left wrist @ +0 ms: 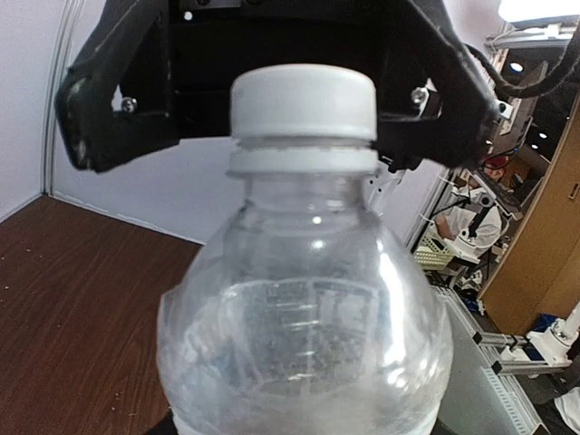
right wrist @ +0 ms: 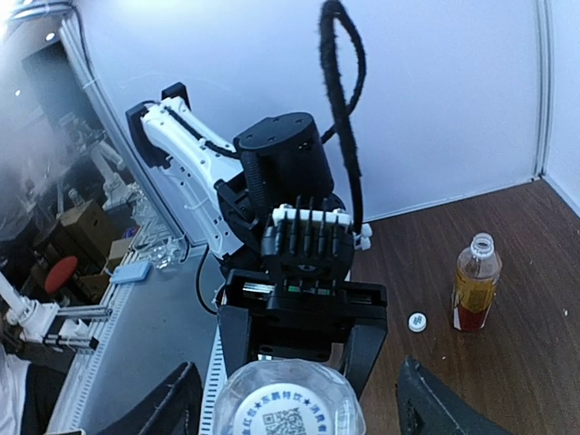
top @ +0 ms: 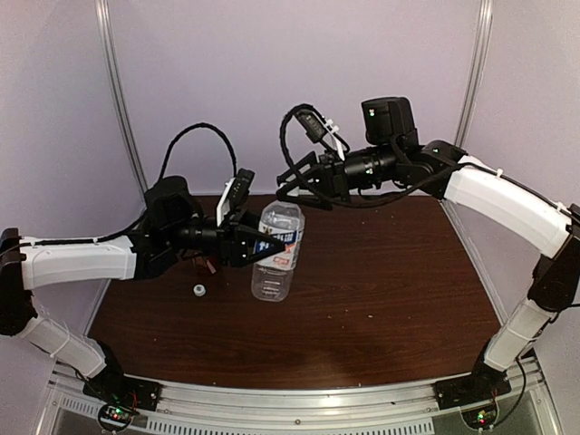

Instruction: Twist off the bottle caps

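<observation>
The clear bottle [top: 275, 263] with a white-and-blue label stands upright, my left gripper [top: 257, 246] shut on its body. Its white cap [left wrist: 302, 100] sits on the neck. My right gripper [top: 288, 191] hovers over that cap [right wrist: 288, 410], open, its fingers [right wrist: 170, 403] standing wide of the cap on both sides without touching. The amber bottle [right wrist: 475, 283] with a red label stands uncapped on the table in the right wrist view. Its loose white cap [right wrist: 417, 321] lies beside it, and also shows in the top view as a small cap [top: 198, 290].
The dark wooden table [top: 381, 281] is walled by pale panels at the back and sides. The left arm [top: 82, 258] reaches in from the left, the right arm [top: 498, 195] arches over from the right. An aluminium rail [top: 299, 399] runs along the near edge.
</observation>
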You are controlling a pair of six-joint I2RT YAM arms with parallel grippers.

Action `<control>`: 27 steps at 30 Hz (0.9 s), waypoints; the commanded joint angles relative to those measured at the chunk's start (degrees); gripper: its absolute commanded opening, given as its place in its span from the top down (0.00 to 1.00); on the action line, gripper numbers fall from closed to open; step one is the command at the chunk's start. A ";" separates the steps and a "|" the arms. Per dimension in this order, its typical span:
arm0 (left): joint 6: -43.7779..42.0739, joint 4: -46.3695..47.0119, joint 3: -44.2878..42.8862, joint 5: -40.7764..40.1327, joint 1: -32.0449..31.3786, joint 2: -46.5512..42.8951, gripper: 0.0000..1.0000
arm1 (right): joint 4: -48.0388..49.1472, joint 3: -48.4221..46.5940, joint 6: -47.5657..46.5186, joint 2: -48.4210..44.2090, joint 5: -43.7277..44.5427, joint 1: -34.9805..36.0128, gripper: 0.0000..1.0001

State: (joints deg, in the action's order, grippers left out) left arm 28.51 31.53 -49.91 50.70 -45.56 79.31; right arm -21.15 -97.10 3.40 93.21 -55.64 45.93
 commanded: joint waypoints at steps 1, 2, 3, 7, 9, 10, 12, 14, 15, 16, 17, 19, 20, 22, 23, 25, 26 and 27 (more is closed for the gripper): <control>-4.12 -2.87 -2.83 -5.63 -0.31 -0.21 0.66 | 3.55 -0.34 9.04 -3.16 8.04 0.19 0.23; -4.62 -3.91 -3.09 -6.86 -0.32 -0.16 0.66 | 3.92 -0.60 10.77 -3.34 10.39 0.20 0.22; -5.17 -5.13 -3.37 -7.89 -0.32 -0.31 0.66 | 3.91 -0.94 12.19 -3.36 12.29 0.27 0.22; -6.33 -8.18 -4.18 -12.55 -0.31 -1.06 0.66 | 0.29 -3.27 16.30 -2.67 22.53 0.98 0.21; -6.58 -8.77 -4.36 -14.27 -0.32 -1.54 0.66 | -0.97 -3.63 17.12 -2.49 25.61 1.36 0.20; -6.62 -8.92 -4.40 -14.76 -0.32 -1.72 0.66 | -0.95 -3.55 17.43 -2.37 26.48 1.62 0.20; -6.63 -9.11 -4.45 -15.77 -0.32 -1.92 0.66 | -1.10 -3.51 17.84 -2.04 27.25 1.99 0.20; -6.64 -9.37 -4.58 -16.55 -0.30 -1.94 0.66 | -1.82 -3.68 17.87 -1.40 27.94 2.27 0.20; -6.59 -9.51 -4.66 -16.81 -0.32 -1.88 0.66 | -2.08 -3.71 17.87 -1.10 28.14 2.33 0.20; -6.62 -9.67 -4.79 -17.03 -0.32 -1.83 0.66 | -2.28 -3.59 17.83 -0.89 28.26 2.44 0.20; -6.63 -9.79 -4.84 -17.29 -0.32 -1.87 0.66 | -2.44 -3.52 17.79 -0.72 28.31 2.53 0.20; -6.63 -9.93 -4.93 -17.64 -0.32 -2.01 0.66 | -2.66 -3.30 17.83 -0.40 28.51 2.66 0.23; -6.63 -9.99 -4.93 -17.86 -0.30 -2.04 0.66 | -2.71 -3.09 17.79 -0.32 28.36 2.67 0.25; -6.61 -10.00 -4.85 -18.14 -0.32 -2.20 0.66 | -2.44 -2.58 17.83 -0.18 28.24 2.76 0.29; -6.63 -10.00 -4.87 -18.17 -0.27 -2.23 0.66 | -2.25 -2.32 17.84 -0.22 28.22 2.75 0.31; -6.63 -10.00 -4.93 -18.17 -0.31 -2.31 0.66 | -2.05 -1.98 17.91 -0.18 27.96 2.76 0.35; -6.63 -10.00 -4.93 -18.18 -0.27 -2.32 0.66 | -1.87 -1.86 17.95 -0.14 27.66 2.76 0.38; -6.63 -10.00 -4.93 -18.14 -0.31 -2.32 0.66 | -1.74 -1.73 17.96 -0.03 27.49 2.76 0.40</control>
State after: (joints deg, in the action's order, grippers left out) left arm 22.85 19.79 -53.06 33.34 -45.60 78.52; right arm -23.73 -99.13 21.10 92.55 -29.06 48.29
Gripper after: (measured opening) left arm 0.547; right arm 0.633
